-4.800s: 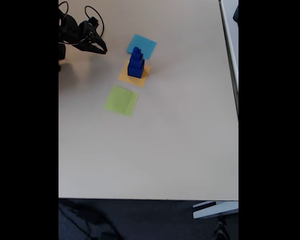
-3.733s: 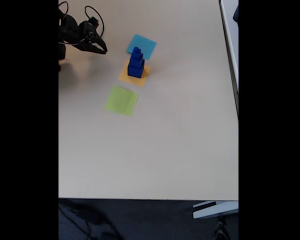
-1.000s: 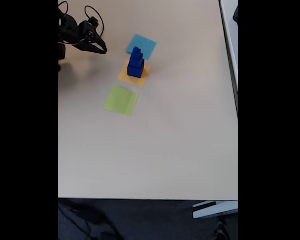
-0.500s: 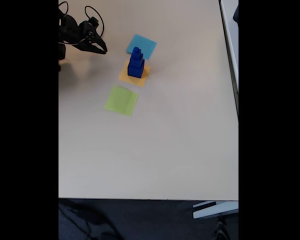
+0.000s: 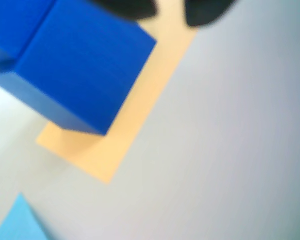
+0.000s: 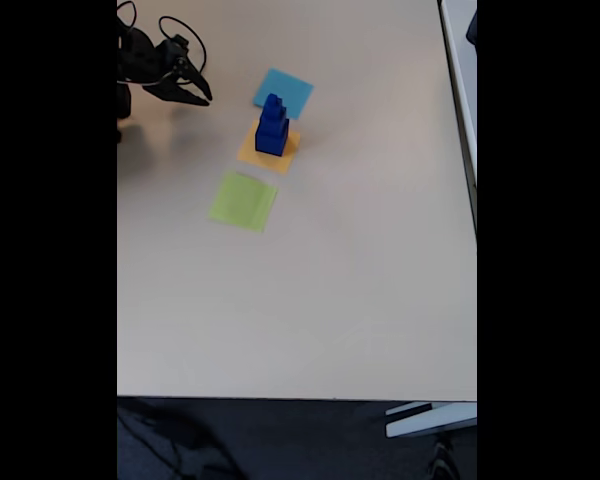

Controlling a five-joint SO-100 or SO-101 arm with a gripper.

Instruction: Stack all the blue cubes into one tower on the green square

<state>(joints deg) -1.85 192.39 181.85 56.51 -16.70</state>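
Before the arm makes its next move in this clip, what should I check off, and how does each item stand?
1. Green square bare, ready for cubes: ok.
2. Blue cubes on green: not ok; stacked on the orange square.
3. Stack upright, stepped: ok.
4. Gripper free of cubes: ok, apart from the stack.
5. Jaws open enough for the top cube: not ok.
6. Table between the squares bare: ok.

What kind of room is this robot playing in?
Probably an office or classroom set up for robot practice: a big plain beige table, dark carpet below it, and coloured paper squares such as the green square laid out as targets.
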